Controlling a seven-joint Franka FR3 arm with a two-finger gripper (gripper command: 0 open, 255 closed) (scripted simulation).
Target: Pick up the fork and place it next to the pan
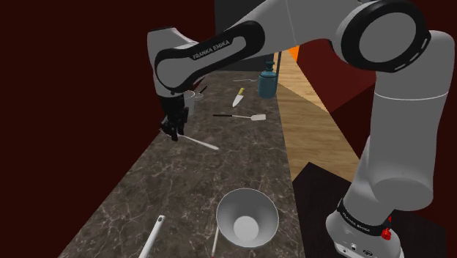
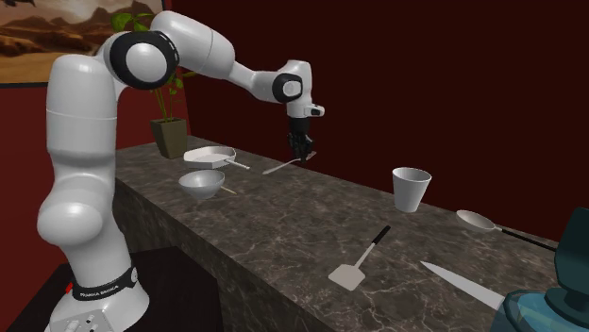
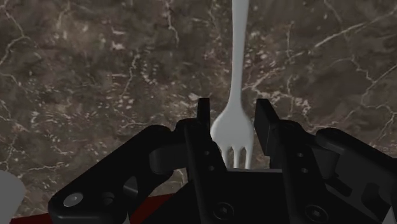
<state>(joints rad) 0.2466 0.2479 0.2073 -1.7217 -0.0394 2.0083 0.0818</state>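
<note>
Sweeping across the second exterior view from its left: a potted plant [image 2: 170,127] stands at the far end of the dark marbled bench [image 2: 311,212]. Next along is the white pan [image 2: 208,156], shallow, with its handle pointing toward the view's right. Just in front of it is a pale bowl [image 2: 203,183], upright.

On to the action. The white fork [image 2: 283,167] sits low over the bench, to the right of the pan's handle and apart from it. I can't tell if it is off the stone. The black gripper [image 2: 302,153] hangs straight down over its right-hand end. In the wrist view the fingers [image 3: 203,121] are narrow, clasping the fork's head, tines tucked between them, and the handle runs away from the gripper across the marble.

Further right, a white cup [image 2: 412,189] stands upright, well clear of the fork. A spatula [image 2: 357,264] lies near the front edge, with a spoon [image 2: 477,221] behind it. Then comes a knife [image 2: 462,283], lying flat, and at the far right edge a teal vessel [image 2: 566,273], partly cut off.
</note>
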